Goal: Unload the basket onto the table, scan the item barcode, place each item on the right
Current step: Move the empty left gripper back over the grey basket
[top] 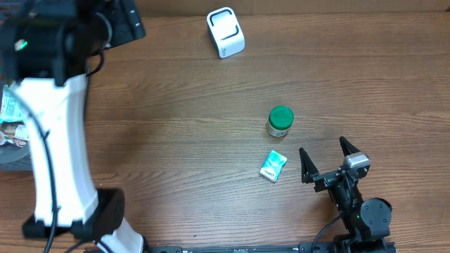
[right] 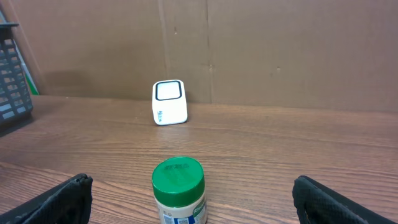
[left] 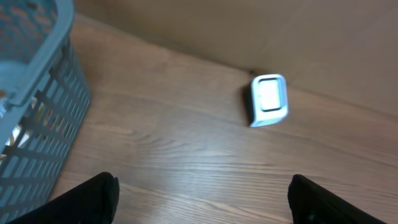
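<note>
Overhead, a white scanner [top: 225, 31] stands near the far edge of the tabletop [top: 176, 140], about midway along it. A jar [top: 280, 121] with a green lid stands upright to the right of the middle. A small green-and-white packet [top: 273, 166] lies flat near the jar on the side toward the near edge, apart from it. The print on both is too small to show a barcode.

The right fingers [top: 304, 166] sit by the near right corner, spread wide with nothing between them. They are close to the packet and jar but touch neither. The left arm [top: 60, 126] is a large, blurred white shape over the left side, and its grasping end cannot be picked out from above. A basket [top: 10, 133] at the left edge is cut off by the frame and partly covered by that arm. Some printed packaging shows inside it, but what it is cannot be told.

From the left wrist, the left fingers [left: 93, 199] appear only as two dark, soft tips in the bottom corners. They are set wide apart with bare wood between them and hold nothing. The scanner [left: 268, 99] lies ahead, out of focus, near a brown wall [left: 249, 31]. The blue-grey basket [left: 37, 106] is cropped at the left.

From the right wrist, the jar [right: 178, 190] stands low in the middle with its base cut off by the frame and its label unreadable. The right fingers [right: 62, 199] flank it at the bottom corners, well clear of it. The scanner [right: 169, 102] stands further back, and a dark corner of the basket [right: 12, 81] shows at the left.
</note>
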